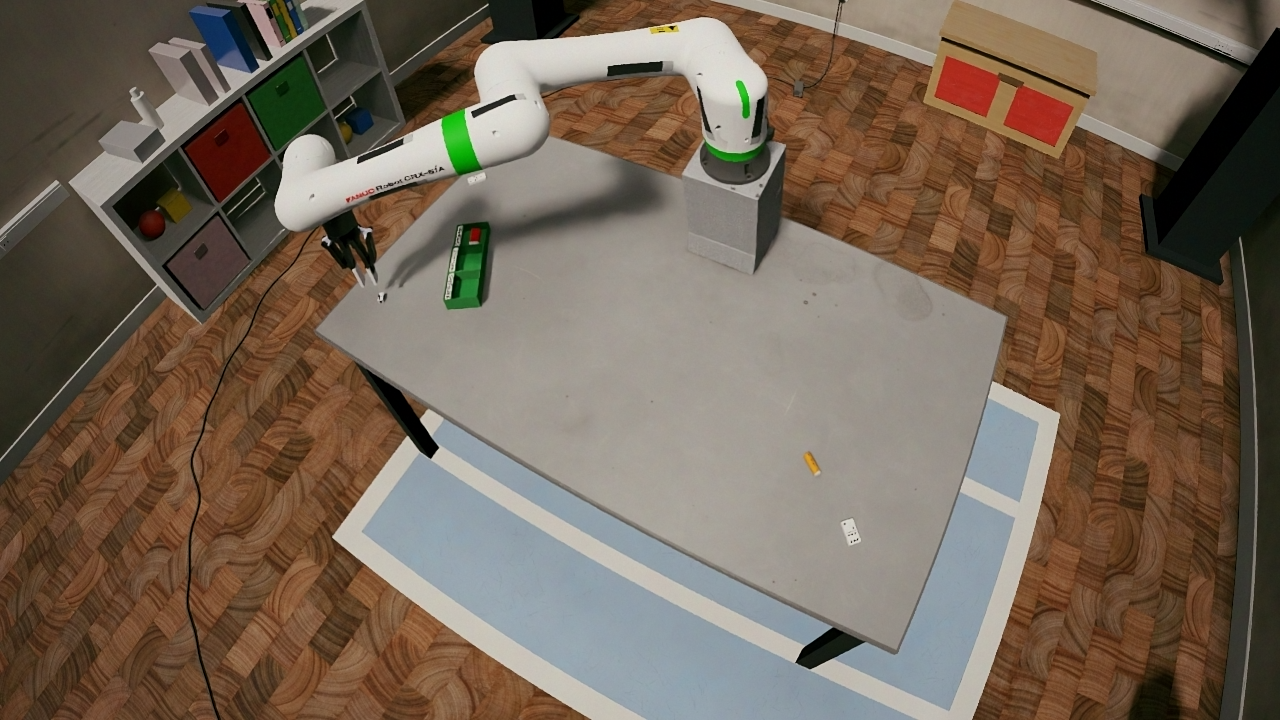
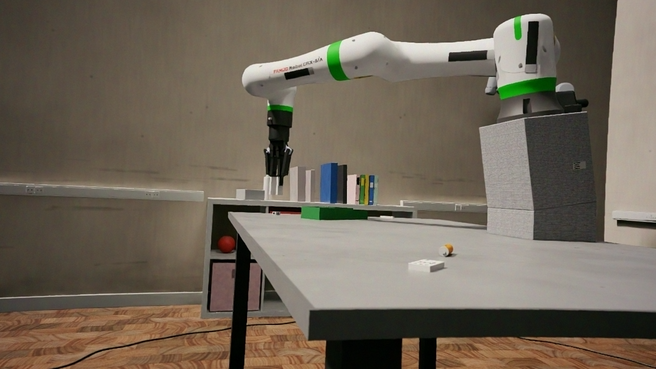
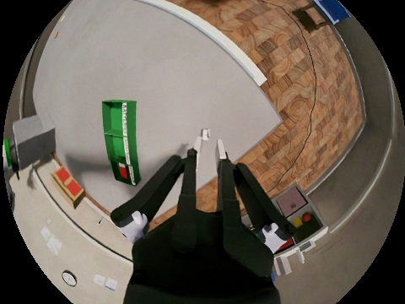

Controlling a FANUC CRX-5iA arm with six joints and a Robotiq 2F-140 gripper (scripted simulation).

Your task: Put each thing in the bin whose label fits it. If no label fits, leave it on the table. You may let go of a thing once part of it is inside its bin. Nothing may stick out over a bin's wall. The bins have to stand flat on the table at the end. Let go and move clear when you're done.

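My gripper [image 1: 366,277] hangs over the table's left corner, fingers pointing down with a narrow gap and nothing between them. It also shows in the side view [image 2: 277,181] and the wrist view [image 3: 208,144]. A tiny white die-like piece [image 1: 382,296] lies on the table just beyond the fingertips. The long green bin [image 1: 467,265] with labelled compartments stands flat to the right, apart from the gripper. A red piece [image 1: 475,235] lies in its far end compartment. An orange cylinder [image 1: 811,462] and a white domino tile [image 1: 851,531] lie near the opposite corner.
A small white piece [image 1: 476,178] lies near the table's back edge. The arm's grey pedestal [image 1: 732,214] stands at the back of the table. A shelf with boxes and books [image 1: 232,134] stands off the table's left side. The table edge runs close under the gripper.
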